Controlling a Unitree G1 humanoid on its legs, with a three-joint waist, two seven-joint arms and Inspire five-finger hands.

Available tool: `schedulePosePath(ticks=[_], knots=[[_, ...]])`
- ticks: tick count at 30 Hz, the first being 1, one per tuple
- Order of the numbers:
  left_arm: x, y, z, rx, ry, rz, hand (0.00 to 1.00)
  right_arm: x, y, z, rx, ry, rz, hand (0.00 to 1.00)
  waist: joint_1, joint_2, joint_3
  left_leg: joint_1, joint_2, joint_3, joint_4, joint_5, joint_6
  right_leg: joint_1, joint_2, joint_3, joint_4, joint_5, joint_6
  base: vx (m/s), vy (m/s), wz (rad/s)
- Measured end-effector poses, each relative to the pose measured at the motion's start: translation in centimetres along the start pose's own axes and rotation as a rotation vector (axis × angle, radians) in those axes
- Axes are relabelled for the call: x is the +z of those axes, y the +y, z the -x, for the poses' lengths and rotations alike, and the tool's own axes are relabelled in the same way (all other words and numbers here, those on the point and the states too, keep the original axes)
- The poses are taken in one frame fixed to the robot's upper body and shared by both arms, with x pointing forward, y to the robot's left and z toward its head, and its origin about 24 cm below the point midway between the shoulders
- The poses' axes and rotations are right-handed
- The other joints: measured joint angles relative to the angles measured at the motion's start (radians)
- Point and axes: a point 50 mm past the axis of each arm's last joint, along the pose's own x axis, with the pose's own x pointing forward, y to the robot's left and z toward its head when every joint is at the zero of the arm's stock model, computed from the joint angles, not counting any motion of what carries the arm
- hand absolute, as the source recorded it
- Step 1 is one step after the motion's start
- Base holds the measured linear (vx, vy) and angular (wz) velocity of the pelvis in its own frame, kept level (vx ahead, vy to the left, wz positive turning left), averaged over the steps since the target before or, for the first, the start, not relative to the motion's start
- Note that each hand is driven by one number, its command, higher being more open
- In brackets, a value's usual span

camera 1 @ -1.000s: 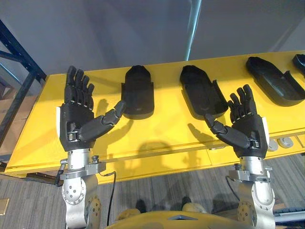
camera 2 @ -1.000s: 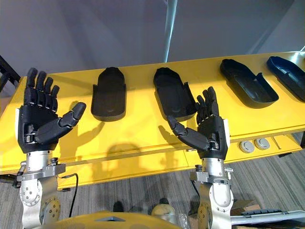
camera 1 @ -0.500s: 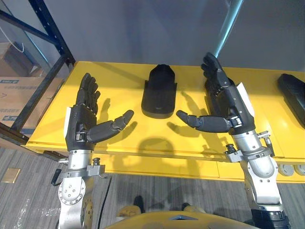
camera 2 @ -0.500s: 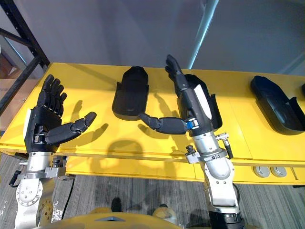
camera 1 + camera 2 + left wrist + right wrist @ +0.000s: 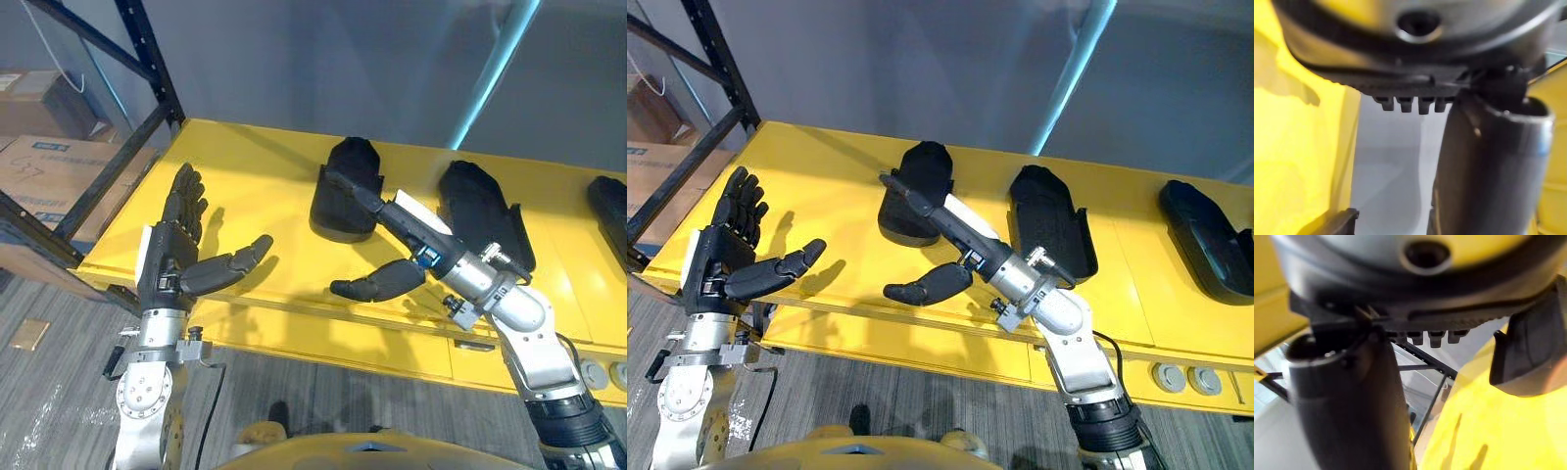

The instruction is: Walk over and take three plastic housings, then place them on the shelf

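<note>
Three black plastic housings lie in a row on the yellow table [image 5: 245,166]: the left housing [image 5: 343,186], the middle housing [image 5: 485,211] and a third housing [image 5: 1205,240] at the right edge. My right hand [image 5: 397,217] stretches out flat toward the left housing, its straight fingers [image 5: 906,193] lying over that housing's near right side and its thumb [image 5: 377,282] hanging free below. That housing's dark edge [image 5: 1525,357] shows past the hand in the right wrist view. My left hand [image 5: 171,259] is held up open over the table's near left corner, holding nothing.
A dark metal rack [image 5: 147,59] stands at the table's left end, with cardboard boxes [image 5: 39,157] behind it. A pale blue pole [image 5: 490,69] rises behind the table. Two round silver parts [image 5: 1176,377] sit in the table's front ledge at the right.
The camera has shifted. My right hand has moved from over the middle housing leftward to over the left housing. The left hand stays raised and open.
</note>
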Motion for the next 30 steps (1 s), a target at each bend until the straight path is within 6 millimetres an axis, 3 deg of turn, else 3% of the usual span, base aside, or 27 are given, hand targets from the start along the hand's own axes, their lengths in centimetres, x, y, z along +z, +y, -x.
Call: schedulePosePath(ticks=[5, 11, 20, 25, 30], knots=[[0.0, 0.3, 0.0, 0.006, 0.0, -0.005, 1.0, -2.1, 0.4, -0.4, 0.066, 0.14, 0.069, 1.0, 0.016, -0.003, -0.002, -0.002, -0.004, -0.018, 0.0, 0.021, -0.001, 0.002, -0.003, -0.014, 0.012, 0.0, 0.0, -0.01, -0.003, 0.11], [-0.4, 0.5, 0.1, 0.006, 0.021, -0.009, 1.0, -2.6, 0.0, -0.9, 0.076, 0.187, 0.146, 1.0, 0.016, -0.003, -0.002, -0.002, -0.009, -0.02, 0.0, 0.023, -0.004, 0.002, -0.008, -0.011, 0.016, 0.001, 0.0, -0.04, 0.002, 0.0], [-1.2, 0.1, 0.2, -0.029, 0.054, 0.004, 1.0, -4.8, 0.0, -1.0, 0.134, 0.311, 0.186, 1.0, 0.016, -0.001, -0.002, -0.005, 0.003, 0.003, -0.001, 0.028, 0.001, 0.002, 0.002, -0.01, 0.001, 0.001, 0.0, -0.06, -0.007, -0.05], [-1.3, 0.0, 0.1, -0.042, 0.056, 0.006, 1.0, -4.9, -0.4, -1.5, 0.144, 0.309, 0.195, 1.0, 0.015, -0.003, 0.0, -0.021, 0.009, 0.019, -0.001, 0.051, -0.016, 0.0, 0.009, -0.013, -0.03, -0.035, 0.0, -0.06, -0.046, -0.03], [-1.7, -0.5, 0.2, -0.066, 0.071, 0.016, 1.0, -5.2, -0.9, -2.1, 0.164, 0.319, 0.199, 1.0, 0.013, -0.006, 0.0, -0.024, 0.024, 0.02, -0.001, 0.07, -0.041, 0.001, 0.022, -0.023, -0.034, -0.033, -0.004, -0.02, -0.036, 0.01]])
